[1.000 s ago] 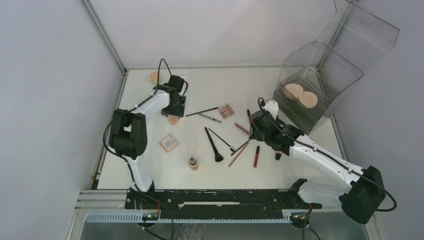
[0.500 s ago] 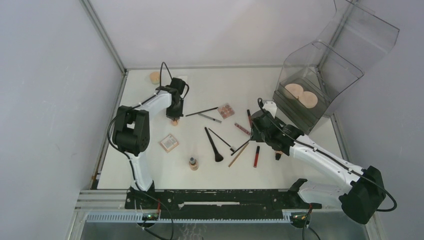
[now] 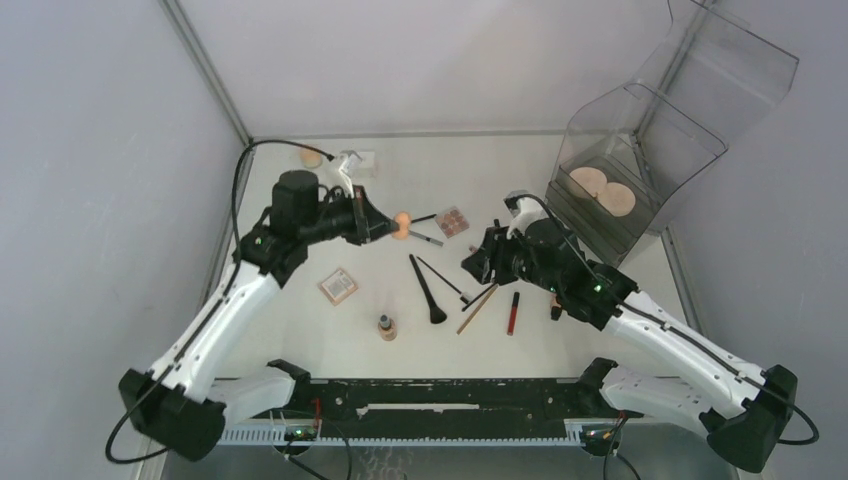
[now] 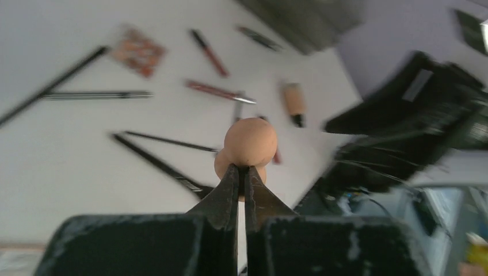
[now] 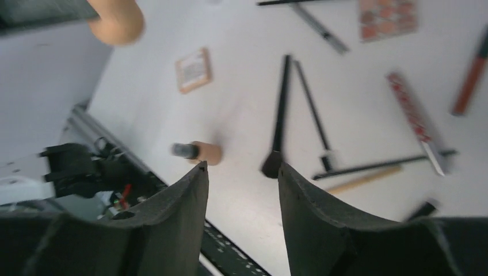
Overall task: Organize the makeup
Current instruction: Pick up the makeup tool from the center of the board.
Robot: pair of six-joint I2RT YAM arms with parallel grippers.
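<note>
White tabletop (image 3: 310,340), makeup scattered across the middle. Left gripper (image 3: 385,225) pinches a peach makeup sponge (image 3: 400,224) tight between its jaws, held clear of the table, probably bound for the smoky organizer (image 3: 640,170) far right. Right gripper (image 3: 472,265) hovers over the black brushes (image 3: 428,290), jaws spread and empty, likely coming to take the sponge.

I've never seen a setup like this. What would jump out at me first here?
Probably the left arm's fingers, pinched shut on a small peach sponge held up above the white table. Mid-table, black brushes, pencils and red tubes lie scattered, with the right arm's fingers hovering open over them. A big smoky clear organizer stands at the far right corner.
</note>
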